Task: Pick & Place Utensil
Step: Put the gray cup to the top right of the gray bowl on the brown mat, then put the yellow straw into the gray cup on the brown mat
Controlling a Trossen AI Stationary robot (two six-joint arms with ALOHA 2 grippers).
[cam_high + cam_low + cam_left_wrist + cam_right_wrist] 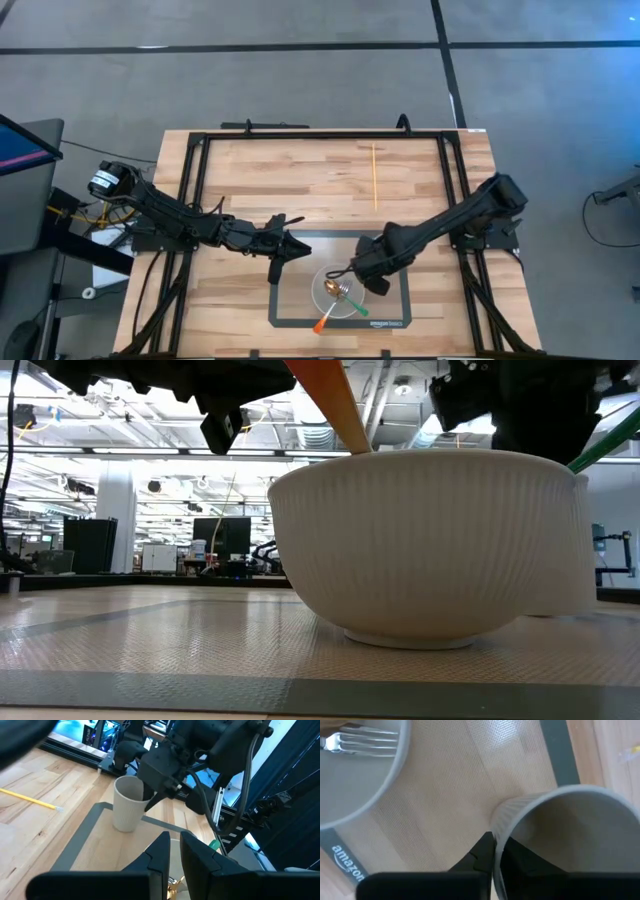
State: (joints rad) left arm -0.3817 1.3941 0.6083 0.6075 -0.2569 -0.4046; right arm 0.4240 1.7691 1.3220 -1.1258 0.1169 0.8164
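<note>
Overhead, left gripper (pixel 296 249) hovers over the mat's (pixel 290 318) left edge, fingers nearly together, empty. Bowl (pixel 338 290) mid-mat holds a gold spoon (pixel 331 288) and fork (pixel 346 292), apparently orange-handled. Right gripper (pixel 494 851) pinches the grey cup's (pixel 560 845) rim.

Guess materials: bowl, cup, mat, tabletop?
Bowl: matte off-white with fine vertical ribs, probably plastic or ceramic.
Cup: same matte ribbed look, likely the same material.
Mat: tan woven-textured sheet with a grey border, probably silicone.
Tabletop: pale jointed wood strips, butcher-block style.
</note>
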